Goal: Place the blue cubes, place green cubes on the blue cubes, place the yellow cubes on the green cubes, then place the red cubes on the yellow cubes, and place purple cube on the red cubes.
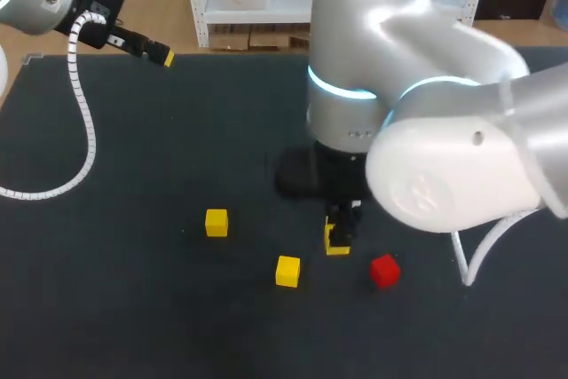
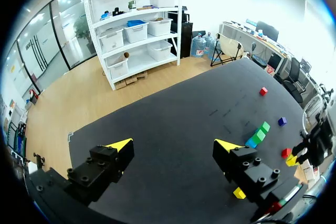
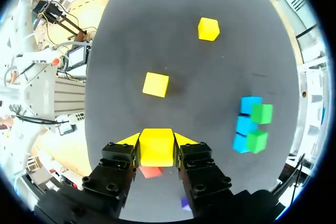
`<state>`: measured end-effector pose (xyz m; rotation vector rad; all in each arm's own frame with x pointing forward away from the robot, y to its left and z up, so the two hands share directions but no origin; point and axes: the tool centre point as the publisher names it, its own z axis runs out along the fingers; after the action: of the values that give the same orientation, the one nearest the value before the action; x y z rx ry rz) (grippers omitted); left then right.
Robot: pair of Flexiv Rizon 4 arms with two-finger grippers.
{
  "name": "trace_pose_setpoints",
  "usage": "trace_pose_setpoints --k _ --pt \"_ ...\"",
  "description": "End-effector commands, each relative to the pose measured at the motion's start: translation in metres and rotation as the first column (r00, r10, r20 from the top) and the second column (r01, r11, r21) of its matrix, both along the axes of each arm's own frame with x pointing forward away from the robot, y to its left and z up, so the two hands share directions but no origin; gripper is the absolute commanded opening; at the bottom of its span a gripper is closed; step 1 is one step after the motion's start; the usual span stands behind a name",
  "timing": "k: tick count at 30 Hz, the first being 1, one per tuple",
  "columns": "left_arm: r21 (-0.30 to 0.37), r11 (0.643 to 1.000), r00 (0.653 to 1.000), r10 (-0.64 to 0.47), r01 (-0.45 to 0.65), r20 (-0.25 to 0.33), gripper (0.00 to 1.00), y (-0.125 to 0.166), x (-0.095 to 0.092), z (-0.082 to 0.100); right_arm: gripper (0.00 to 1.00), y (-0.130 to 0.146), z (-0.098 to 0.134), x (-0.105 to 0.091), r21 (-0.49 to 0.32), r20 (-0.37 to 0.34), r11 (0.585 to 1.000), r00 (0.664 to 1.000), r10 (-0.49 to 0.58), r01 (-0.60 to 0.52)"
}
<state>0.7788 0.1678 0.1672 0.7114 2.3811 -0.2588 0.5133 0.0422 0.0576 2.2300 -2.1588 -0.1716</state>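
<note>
My right gripper (image 3: 156, 141) is shut on a yellow cube (image 3: 156, 150); in the head view the gripper (image 1: 341, 224) stands low over the table with that cube (image 1: 336, 242) in it. Ahead of it lie two more yellow cubes (image 3: 156, 84) (image 3: 208, 29). Off to one side stand blue cubes (image 3: 249, 103) with green cubes (image 3: 261, 113) (image 3: 257, 141) on them. A red cube (image 1: 384, 270) lies close beside the gripper. A purple cube (image 2: 282, 121) lies farther off. My left gripper (image 2: 173, 146) hangs open and empty over the far left of the table (image 1: 167, 58).
My right arm's big elbow (image 1: 444, 166) hides the table's middle and right in the head view, including the blue and green stacks. A second red cube (image 2: 263, 91) lies apart toward the far edge. The mat's far left is bare.
</note>
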Motion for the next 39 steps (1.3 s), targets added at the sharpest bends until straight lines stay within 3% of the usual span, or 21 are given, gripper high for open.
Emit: trace_pose_setpoints --k 1,9,22,39 --pt "-0.003 1.0 1.0 -0.003 0.003 0.002 1.0 0.001 0.0 -0.001 0.0 -0.009 0.014 0.005 0.004 0.037 1.0 0.999 -0.005 0.005" --pt "-0.003 1.0 1.0 -0.003 0.003 0.002 1.0 0.001 0.0 -0.001 0.0 0.001 0.028 0.038 0.0 0.081 1.0 0.997 0.004 -0.004" --pt "-0.003 1.0 1.0 -0.003 0.003 0.002 1.0 0.001 0.0 -0.001 0.0 0.013 0.017 0.1 -0.017 0.082 0.999 0.996 -0.03 0.031" --pt "-0.003 1.0 1.0 -0.003 0.003 0.002 1.0 0.001 0.0 -0.001 0.0 0.006 0.008 0.146 -0.043 0.072 0.999 0.997 -0.007 0.01"
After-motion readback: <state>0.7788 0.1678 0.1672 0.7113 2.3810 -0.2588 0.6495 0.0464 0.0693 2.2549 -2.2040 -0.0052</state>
